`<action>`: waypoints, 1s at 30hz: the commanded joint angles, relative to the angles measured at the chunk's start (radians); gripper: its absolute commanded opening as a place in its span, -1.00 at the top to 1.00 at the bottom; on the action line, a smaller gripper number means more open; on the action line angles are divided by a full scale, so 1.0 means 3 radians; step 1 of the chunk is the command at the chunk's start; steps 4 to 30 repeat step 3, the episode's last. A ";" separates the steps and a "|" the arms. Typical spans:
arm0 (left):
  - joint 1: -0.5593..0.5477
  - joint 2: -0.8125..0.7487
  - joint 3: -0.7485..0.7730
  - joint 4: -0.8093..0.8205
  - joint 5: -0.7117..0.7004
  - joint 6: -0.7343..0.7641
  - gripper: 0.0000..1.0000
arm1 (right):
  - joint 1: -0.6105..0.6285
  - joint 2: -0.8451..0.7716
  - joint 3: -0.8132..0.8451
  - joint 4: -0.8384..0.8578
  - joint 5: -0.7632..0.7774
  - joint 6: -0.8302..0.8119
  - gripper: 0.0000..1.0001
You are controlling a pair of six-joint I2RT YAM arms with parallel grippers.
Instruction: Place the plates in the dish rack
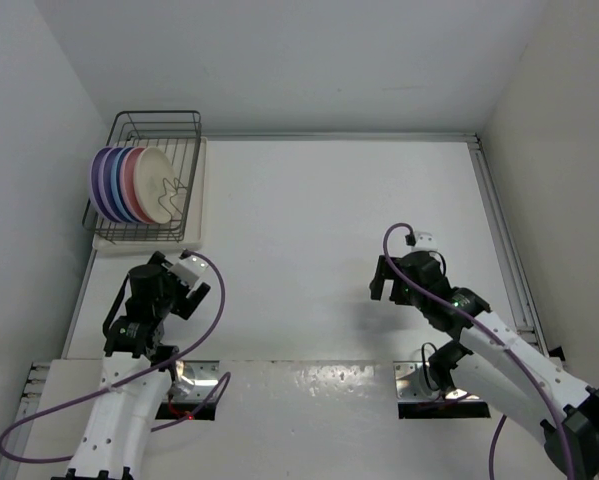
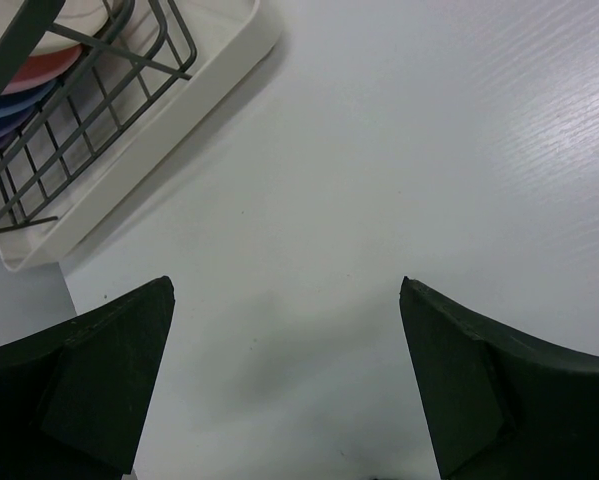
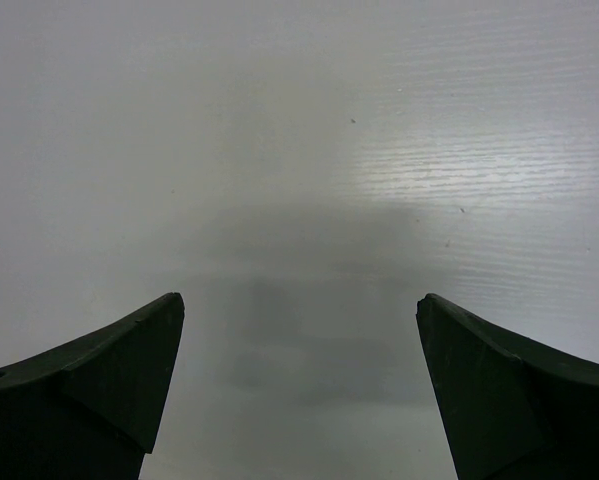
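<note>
All plates (image 1: 129, 185) stand in the dish rack (image 1: 195, 192).
You see five on edge, far left of the surface (image 1: 319, 220); left jaws and right jaws are both released, holding nothing.

Five plates (image 1: 129, 184) upright on edge in dish rack (image 1: 157, 124).

I see a white table (image 1: 309, 230) under and ahead of the left fingers (image 2: 99, 380) and the right fingers (image 3: 509, 390), glossy, with a few dark specks. Pale walls (image 1: 279, 60) rise beyond them. A metal rail (image 1: 499, 230) edges the table outside the right fingers.
</note>
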 commanded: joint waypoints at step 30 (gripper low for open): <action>0.0030 -0.0033 -0.0007 0.0130 0.0060 0.0015 -1.00 | 0.0010 -0.0069 0.0030 0.0279 -0.0001 -0.0033 -1.00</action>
